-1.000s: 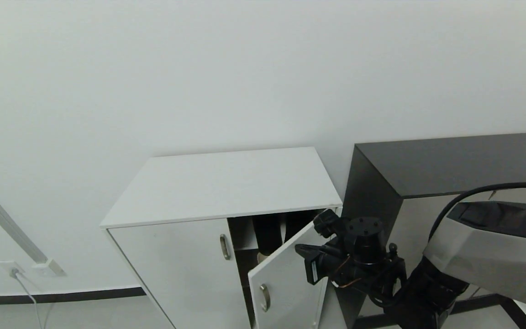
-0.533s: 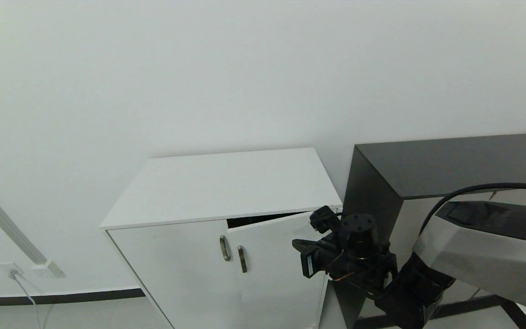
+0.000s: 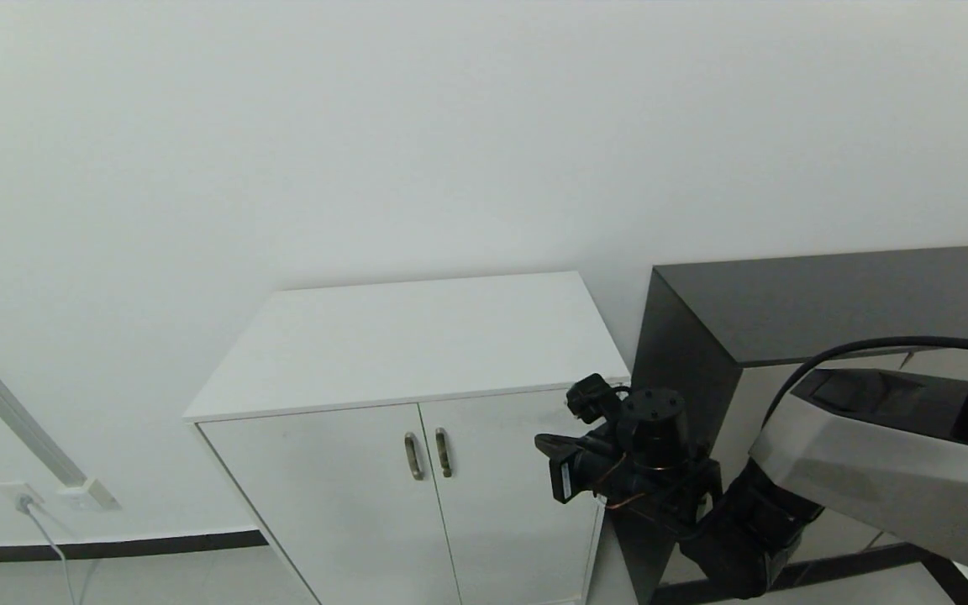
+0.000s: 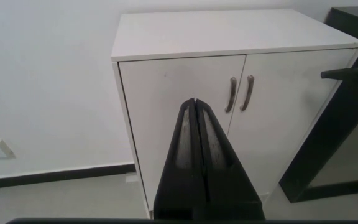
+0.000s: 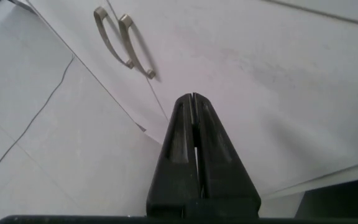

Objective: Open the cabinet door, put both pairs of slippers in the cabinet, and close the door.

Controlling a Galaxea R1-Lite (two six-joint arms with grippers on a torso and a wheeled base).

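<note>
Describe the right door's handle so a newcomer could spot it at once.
Find the white cabinet against the wall, beside the black unit. Two curved metal handles sit side by side where its closed doors meet. The right door's handle is the one nearer the black unit.

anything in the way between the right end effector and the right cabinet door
Nothing visible stands between them. The right end effector, shut, sits close before the right door, which is closed level with the left door. Whether they touch cannot be told.

Bright even light, soft shadows, mild sheen on black cabinet (image 3: 837,294)
</note>
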